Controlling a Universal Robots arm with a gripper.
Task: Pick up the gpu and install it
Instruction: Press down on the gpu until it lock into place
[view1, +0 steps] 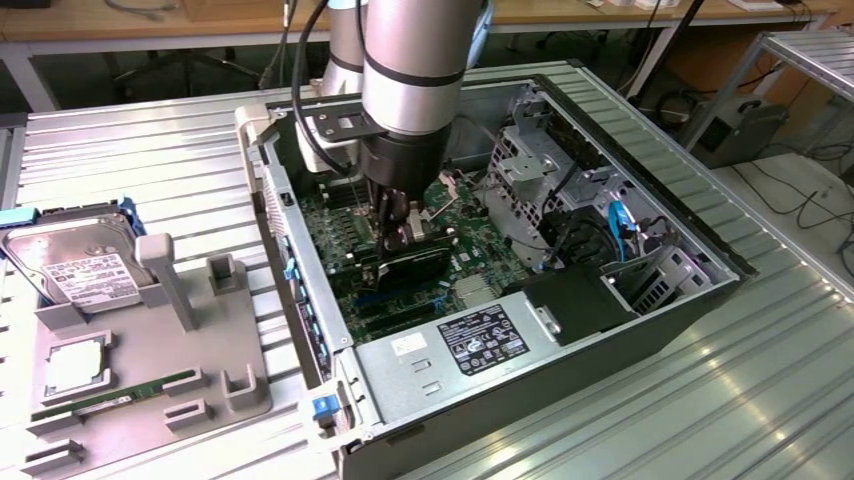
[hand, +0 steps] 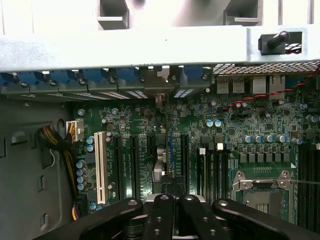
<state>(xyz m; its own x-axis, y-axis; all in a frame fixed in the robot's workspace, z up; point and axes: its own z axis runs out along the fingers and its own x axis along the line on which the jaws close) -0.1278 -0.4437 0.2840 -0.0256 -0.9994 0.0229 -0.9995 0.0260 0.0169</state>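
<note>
Gripper (view1: 400, 232) down inside the open PC case (view1: 667, 310), fingers pinched tight on the top edge of the gpu (view1: 411, 262). Card standing on edge over the green motherboard (hand: 240, 125), right at the expansion slots (hand: 135, 165) by the case's rear wall. Hard drive (view1: 74, 262) and RAM stick (view1: 114, 396) parked on the grey tray (view1: 200, 350) off toward the exterior view's left.

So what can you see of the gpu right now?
The gpu is a thin dark card standing on edge inside the open computer case, low over the green motherboard among the expansion slots. In the exterior view the gripper is shut on its upper edge. The arm hides much of it. Whether it is fully seated in a slot cannot be told.
</note>
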